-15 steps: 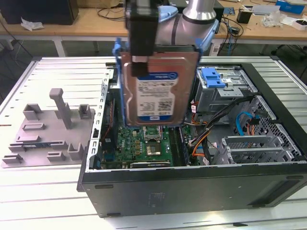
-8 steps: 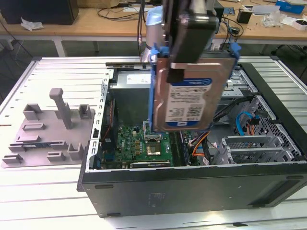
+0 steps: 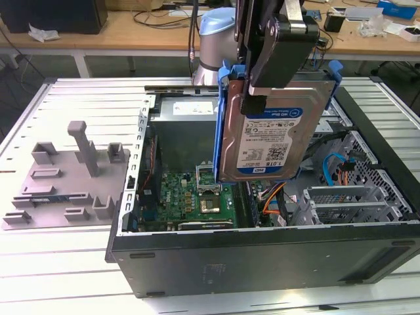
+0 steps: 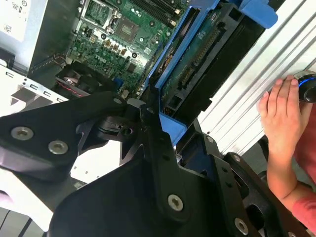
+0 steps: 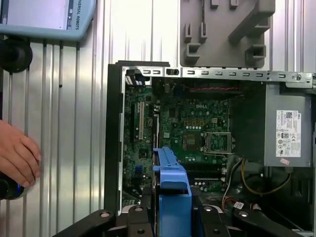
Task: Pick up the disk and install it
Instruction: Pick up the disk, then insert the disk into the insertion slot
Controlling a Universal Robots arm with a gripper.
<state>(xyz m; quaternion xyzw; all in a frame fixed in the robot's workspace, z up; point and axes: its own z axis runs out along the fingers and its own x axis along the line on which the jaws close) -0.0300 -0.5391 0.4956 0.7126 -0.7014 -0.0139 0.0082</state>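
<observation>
Silver metal, flat and rectangular, with a white-and-blue label and a bright blue plastic carrier frame round its edges, the disk (image 3: pixel 279 134) hangs on edge above the open black computer case (image 3: pixel 262 252). The case lies on its side on the slatted metal desk (image 3: pixel 72 98). The label faces the exterior view, and the disk's lower edge is over the green motherboard (image 3: pixel 203 197), apart from it as far as the exterior view shows.

The step in hand looks like carrying the disk to its place in the case. Done well, I judge, it means keeping the carrier square to the grey metal drive cage (image 3: pixel 348 197) at the exterior view's right. It also means keeping the disk's lower edge clear of the board and of the orange and blue cables (image 3: pixel 336 164) beside that cage. The grip should stay firm enough that the disk does not swing.

A person's hand (image 4: pixel 281 113) rests on a round black device at the desk's edge, well away from the case, so there is spare room on that side.

Black and jointed, the end effector (image 3: pixel 257 98) is closed narrowly over the disk's upper edge. Its fingers press on both faces and carry the disk's whole weight.
</observation>
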